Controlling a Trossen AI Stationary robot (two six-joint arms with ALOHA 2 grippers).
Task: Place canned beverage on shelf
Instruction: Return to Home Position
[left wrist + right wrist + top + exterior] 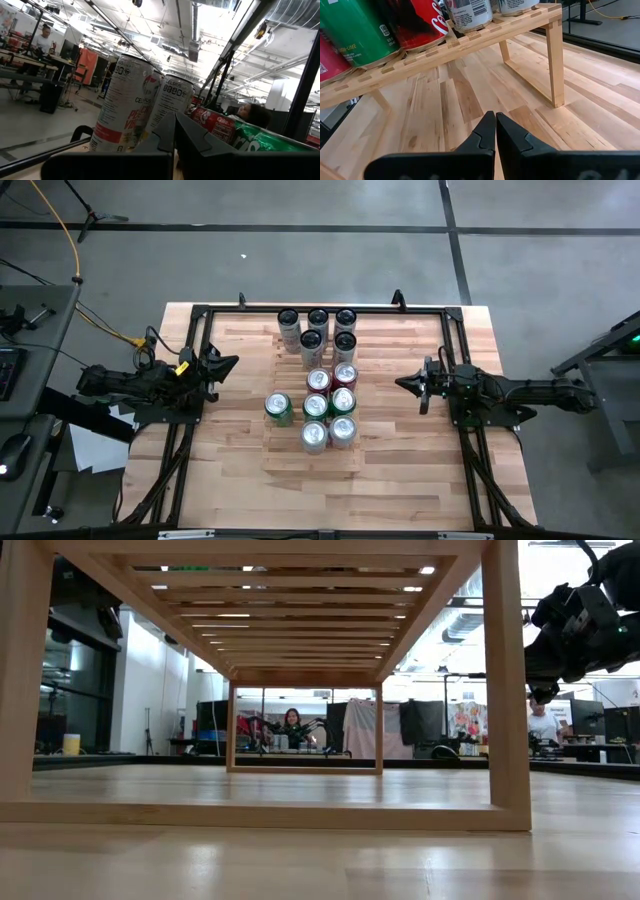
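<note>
The shelf (312, 460) is a pale slatted wood rack in the middle of the table; it also shows in the right wrist view (470, 37). Several cans stand upright on it: white cans (318, 330) at its far end, red and green cans (330, 405) nearer, and one green can (278, 408) at its left side. My left gripper (228, 365) is shut and empty at the table's left, level with the cans (127, 105). My right gripper (405, 383) is shut and empty to the right of the shelf, low over the tabletop (495, 125).
A black metal frame (320, 308) runs around the tabletop's far and side edges. Bare tabletop lies between each gripper and the shelf and along the near edge (330, 500). In the low view the shelf's legs (505, 690) stand on the table. People sit in the room beyond (292, 725).
</note>
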